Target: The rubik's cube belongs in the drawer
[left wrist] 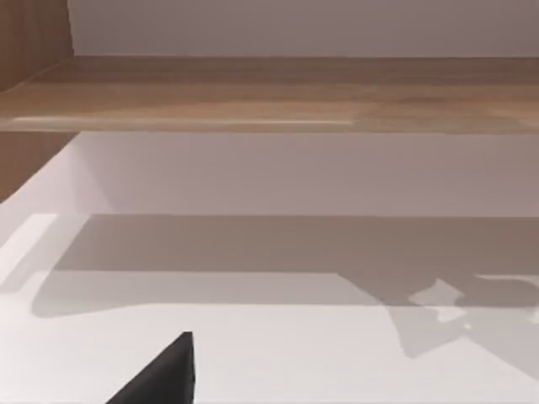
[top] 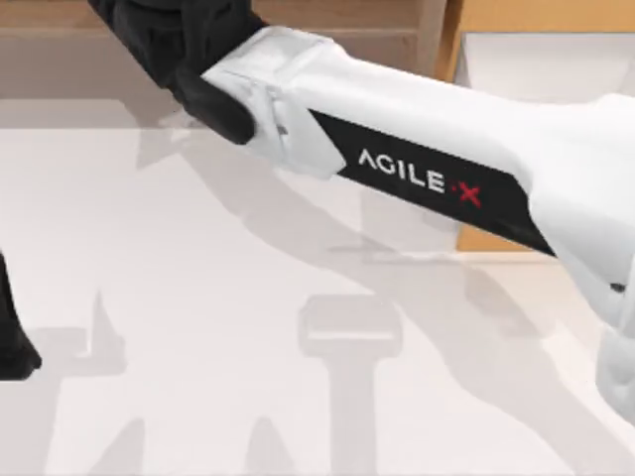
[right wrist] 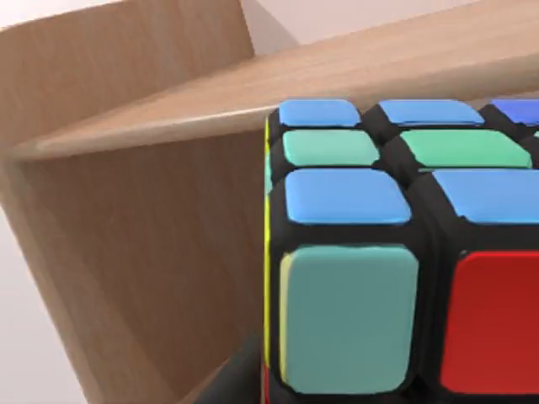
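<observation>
Glossy sticker cube [right wrist: 396, 252] on black grid, close against smooth wooden shelf [right wrist: 152, 219]; right gripper [top: 213, 104] dark, grip state indeterminable; left arm [top: 12, 337] parked at table's left.

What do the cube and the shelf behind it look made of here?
The rubik's cube looks like glossy plastic: shiny blue, green and red stickers on a black grid. The shelf looks like light-brown wood with a smooth finish, faint grain streaks showing. As a rendering, both are only apparent.
</observation>
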Available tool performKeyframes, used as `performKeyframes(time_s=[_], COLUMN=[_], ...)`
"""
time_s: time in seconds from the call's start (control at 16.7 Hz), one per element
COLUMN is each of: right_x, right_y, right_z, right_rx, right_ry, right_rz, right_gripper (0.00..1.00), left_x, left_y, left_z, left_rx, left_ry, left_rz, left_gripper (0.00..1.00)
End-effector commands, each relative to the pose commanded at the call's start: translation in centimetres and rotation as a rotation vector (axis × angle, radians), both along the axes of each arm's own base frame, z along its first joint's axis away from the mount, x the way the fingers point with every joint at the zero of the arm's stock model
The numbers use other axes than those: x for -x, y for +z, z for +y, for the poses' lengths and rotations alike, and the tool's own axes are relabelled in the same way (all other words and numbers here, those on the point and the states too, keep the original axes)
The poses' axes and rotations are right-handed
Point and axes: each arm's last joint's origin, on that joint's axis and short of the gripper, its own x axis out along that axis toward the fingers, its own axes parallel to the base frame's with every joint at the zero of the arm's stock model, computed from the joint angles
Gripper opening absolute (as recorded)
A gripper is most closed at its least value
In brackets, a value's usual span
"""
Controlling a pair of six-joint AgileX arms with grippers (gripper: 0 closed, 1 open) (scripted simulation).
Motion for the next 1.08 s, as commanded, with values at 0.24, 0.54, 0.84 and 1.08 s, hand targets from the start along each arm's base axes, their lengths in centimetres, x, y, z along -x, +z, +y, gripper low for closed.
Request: performKeyframes(time_s=[0.24, 0.54, 0.84, 1.08], right_x=[2.5, 2.3, -0.8, -4.6], right_y=[6.5, 11.5, 9.8, 5.2], right_z=[-1.6, -7.2, -13.8, -20.5], right_rx=[-0.066, -0.002, 0.209, 0.409], right_ry=[0.240, 0.345, 0.239, 0.050], right_rz=[0.034, 0.171, 0.479, 0.800], right_gripper=[0.00, 0.00, 0.00, 0.00], left_x=[0.0, 0.0, 0.0, 0.0], left_y=[0.0, 0.0, 0.0, 0.0], left_z=[0.0, 0.0, 0.0, 0.0], left_rx=[0.000, 0.000, 0.000, 0.000], left_ry=[0.000, 0.000, 0.000, 0.000], left_rz=[0.000, 0.000, 0.000, 0.000], left_gripper=[1.00, 1.00, 1.00, 1.00])
